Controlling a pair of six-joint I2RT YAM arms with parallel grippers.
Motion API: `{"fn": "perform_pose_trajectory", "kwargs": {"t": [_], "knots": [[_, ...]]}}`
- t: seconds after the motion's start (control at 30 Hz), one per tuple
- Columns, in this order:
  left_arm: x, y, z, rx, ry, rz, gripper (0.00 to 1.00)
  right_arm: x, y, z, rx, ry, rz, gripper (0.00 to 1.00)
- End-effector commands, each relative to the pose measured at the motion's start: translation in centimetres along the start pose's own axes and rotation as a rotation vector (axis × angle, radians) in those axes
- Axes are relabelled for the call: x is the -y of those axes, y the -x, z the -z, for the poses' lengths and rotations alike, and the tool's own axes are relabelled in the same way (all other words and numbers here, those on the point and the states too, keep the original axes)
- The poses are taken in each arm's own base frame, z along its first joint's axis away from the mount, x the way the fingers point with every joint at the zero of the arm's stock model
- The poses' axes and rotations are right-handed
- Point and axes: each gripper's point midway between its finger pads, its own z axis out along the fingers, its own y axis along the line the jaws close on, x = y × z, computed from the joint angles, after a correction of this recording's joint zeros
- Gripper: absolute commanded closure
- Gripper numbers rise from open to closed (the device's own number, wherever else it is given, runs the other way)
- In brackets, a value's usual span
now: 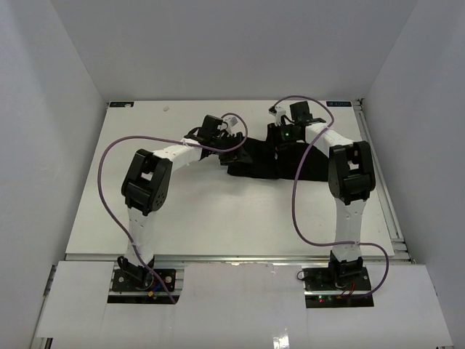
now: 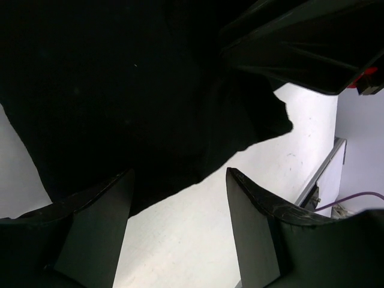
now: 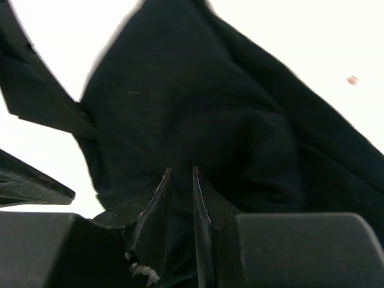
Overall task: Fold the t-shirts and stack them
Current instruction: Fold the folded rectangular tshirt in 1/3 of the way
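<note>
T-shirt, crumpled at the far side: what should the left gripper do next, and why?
Probably close the left gripper on the t-shirt edge. It stands open with that edge between its jaws, over the bare table, while the right gripper pinches fabric. Both likely need a hold to spread it.

White table (image 1: 218,218) — pale grey walls (image 1: 232,43)

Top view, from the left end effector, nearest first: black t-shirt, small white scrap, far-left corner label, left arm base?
1. black t-shirt, immediately right
2. small white scrap, farther back, leftward
3. corner label, table's far-left corner
4. left arm base, near edge
</note>
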Motion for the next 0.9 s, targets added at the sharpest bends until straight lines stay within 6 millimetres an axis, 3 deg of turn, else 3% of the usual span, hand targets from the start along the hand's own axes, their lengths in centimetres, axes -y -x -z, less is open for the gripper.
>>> {"fn": "perform_pose_trajectory", "kwargs": {"t": [0.0,0.23,0.53,0.67,0.8,0.87], "knots": [[0.7,1.5,-0.1,0.045,-0.006,-0.044,0.27,2.9,2.0,0.9,0.055,-0.096,-0.02,0.73],[-2.5,-2.1,-0.9,-0.027,0.059,0.011,0.27,7.7,-0.2,0.8,0.004,-0.192,-0.073,0.74],[-4.0,-4.3,-1.0,-0.069,0.092,0.039,0.28,11.2,0.3,2.7,0.041,-0.249,-0.103,0.74],[-3.6,-3.7,-1.0,-0.059,0.084,0.033,0.28,9.3,2.5,4.4,0.111,-0.14,-0.058,0.7],[-3.1,-3.0,-1.1,-0.051,0.067,0.034,0.28,5.7,6.0,7.8,0.186,-0.06,0.078,0.69],[-2.8,-2.8,-1.2,-0.05,0.056,0.039,0.28,3.2,5.9,8.2,0.183,0.03,0.086,0.69]]}}
